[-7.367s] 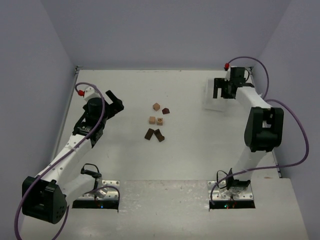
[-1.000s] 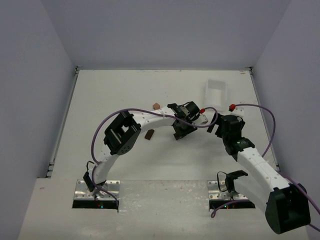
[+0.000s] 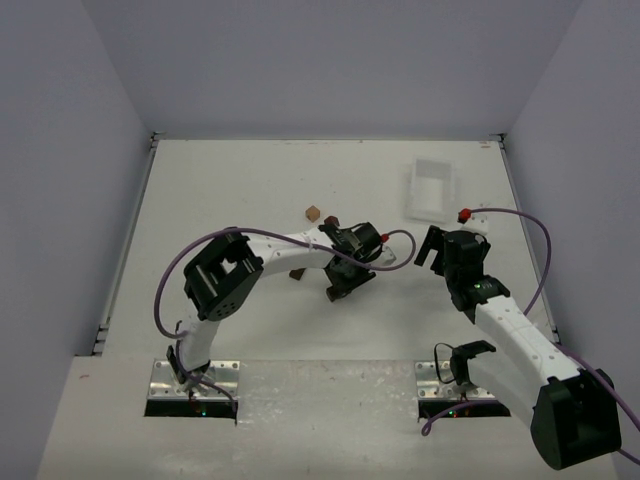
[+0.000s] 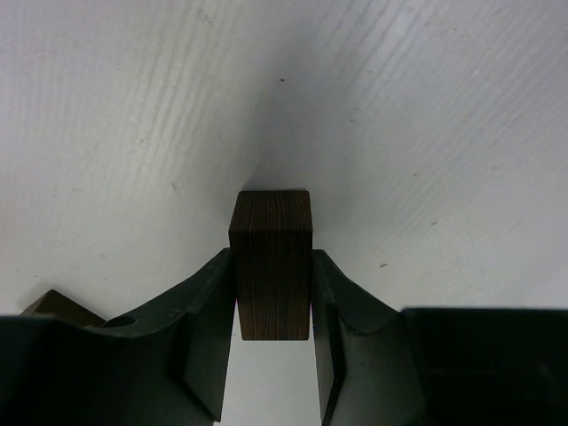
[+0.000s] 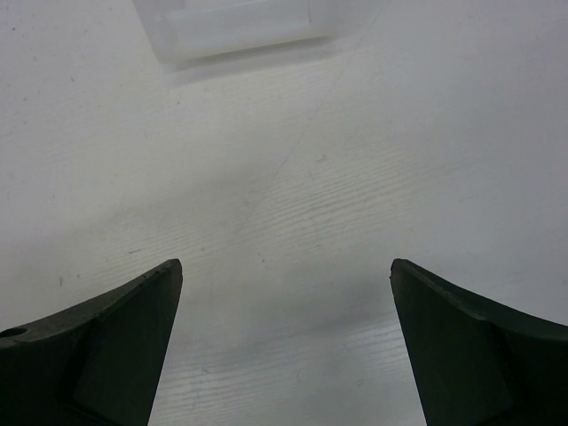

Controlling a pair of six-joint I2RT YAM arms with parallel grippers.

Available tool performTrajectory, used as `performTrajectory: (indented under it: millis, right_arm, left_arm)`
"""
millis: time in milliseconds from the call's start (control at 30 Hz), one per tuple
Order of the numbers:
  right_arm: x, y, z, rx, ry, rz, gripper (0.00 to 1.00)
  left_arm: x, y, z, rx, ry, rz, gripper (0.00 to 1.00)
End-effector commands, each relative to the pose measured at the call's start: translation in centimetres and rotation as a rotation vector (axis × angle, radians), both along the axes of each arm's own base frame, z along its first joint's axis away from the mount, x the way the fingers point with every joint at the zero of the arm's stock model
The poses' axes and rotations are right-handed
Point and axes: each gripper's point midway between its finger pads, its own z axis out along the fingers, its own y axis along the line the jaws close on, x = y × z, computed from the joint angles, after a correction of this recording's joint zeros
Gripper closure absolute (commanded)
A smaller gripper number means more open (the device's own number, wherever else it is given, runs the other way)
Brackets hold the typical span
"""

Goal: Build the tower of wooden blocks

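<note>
Compared with a second ago, the left gripper (image 3: 339, 286) sits nearer the arm bases and a little further left, and its elbow has swung left too. The right gripper (image 3: 433, 247) is where it was. Several seconds back, both arms were out at the sides and six blocks lay loose mid-table.

The left gripper is clamped on a dark brown rectangular wooden block (image 4: 271, 235), which juts out past the fingertips. Whether the block's end touches the white table (image 3: 220, 190) I cannot tell. At the lower left of the wrist view, a corner of another dark wooden piece (image 4: 55, 306) shows just beside the finger.

From above, a second dark brown block (image 3: 297, 272) lies just left of the gripper, close to the forearm. Further off is a small light tan wooden block (image 3: 313, 213), with a dark one (image 3: 331, 222) beside it at the arm's edge.

The right gripper's jaws stand wide apart over bare table, holding nothing. Beyond it lies the white rectangular plastic tray (image 3: 432, 190), near the far right corner.

Broad table surface runs from the blocks to the left edge and to the far wall (image 3: 320, 70).
</note>
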Motion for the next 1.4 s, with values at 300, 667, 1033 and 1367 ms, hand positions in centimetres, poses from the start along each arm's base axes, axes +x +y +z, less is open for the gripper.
performTrajectory:
  millis: [300, 667, 1033, 1367]
  right_arm:
    - [0.6, -0.4, 0.9, -0.009, -0.046, -0.019, 0.01]
    - [0.7, -0.2, 1.0, -0.004, -0.047, -0.013, 0.01]
    - [0.7, -0.1, 1.2, 0.002, -0.055, -0.007, 0.01]
    - [0.9, 0.5, 0.8, 0.010, -0.030, 0.019, 0.01]
  left_arm:
    - [0.3, -2.3, 5.5, -0.132, -0.094, -0.008, 0.38]
    - [2.9, -2.7, 12.5, -0.286, -0.286, 0.160, 0.00]
    - [9.3, 9.7, 10.3, -0.220, -0.326, 0.838, 0.00]
    - [8.8, 14.0, 5.3, -0.266, -0.264, 0.940, 0.00]
